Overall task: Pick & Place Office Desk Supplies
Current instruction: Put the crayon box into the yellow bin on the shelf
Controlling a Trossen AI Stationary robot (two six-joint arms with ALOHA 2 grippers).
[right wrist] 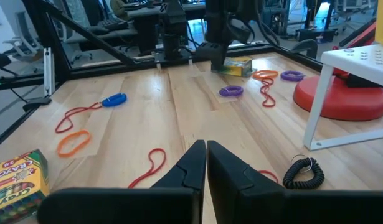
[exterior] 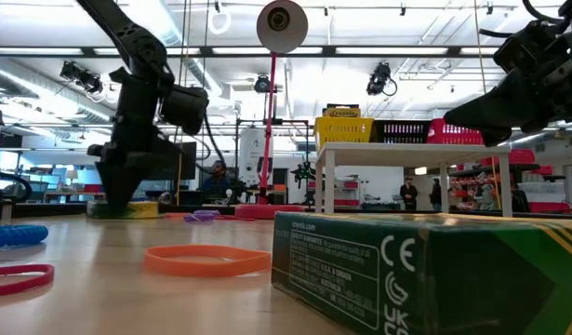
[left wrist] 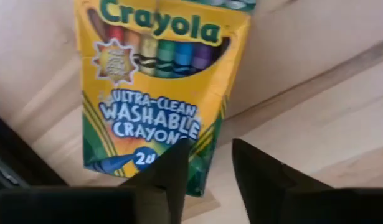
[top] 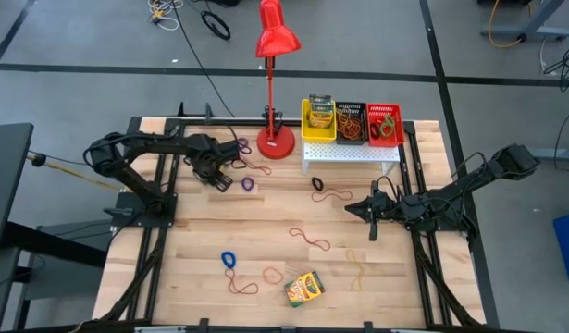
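Wooden table [top: 201, 268] with a white perforated stand [top: 351, 153] at the back carrying three bins: yellow bin [top: 318, 132] holds a crayon box, black bin [top: 350, 122] and red bin [top: 385, 124] hold rubber bands, so the sort looks partly done. Red lamp [top: 276, 92] stands beside the stand. Left: one crayon box [top: 303, 288] lies near the front edge, another crayon box [left wrist: 157, 81] lies flat under the left gripper [left wrist: 207, 168], fingers apart over its end, nothing gripped. Right gripper [right wrist: 205, 163] hovers mid-right, fingers closed and empty. Loose bands across the table: blue band [top: 228, 260], purple band [top: 249, 184], orange band [exterior: 207, 259], red loops, black coil [right wrist: 301, 172]. Hard to tell: bin contents in detail, and whether the left fingers touch the box. In the high view the arm covers that box.
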